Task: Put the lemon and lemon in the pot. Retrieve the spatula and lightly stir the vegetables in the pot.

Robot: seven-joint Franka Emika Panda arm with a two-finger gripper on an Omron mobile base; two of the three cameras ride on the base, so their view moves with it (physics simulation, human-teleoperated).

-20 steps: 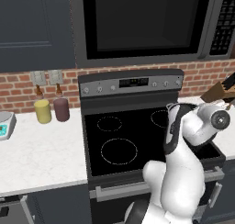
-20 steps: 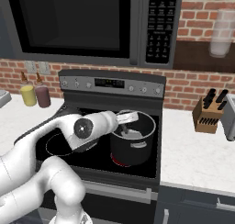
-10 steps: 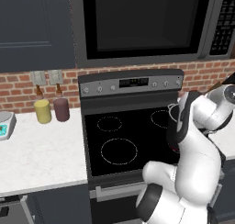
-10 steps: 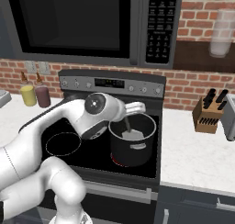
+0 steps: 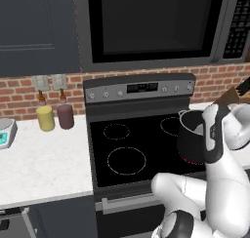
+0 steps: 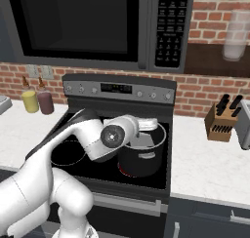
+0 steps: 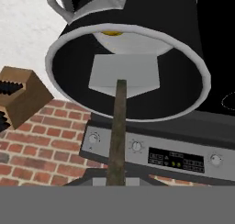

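One thin dark handle runs straight up the hand view from the gripper [image 7: 115, 184], whose jaws are closed tight on the spatula [image 7: 120, 99] so it can be steered as a stirrer. Its flat grey blade sits inside the pot [image 7: 193, 44], tipped toward the base where a sliver of yellow lemon [image 7: 111, 33] shows; a second lemon cannot be made out. Farther off, the pot stands on the stove [image 6: 161, 178], front right burner, with the knife block [image 6: 223, 121] beyond.
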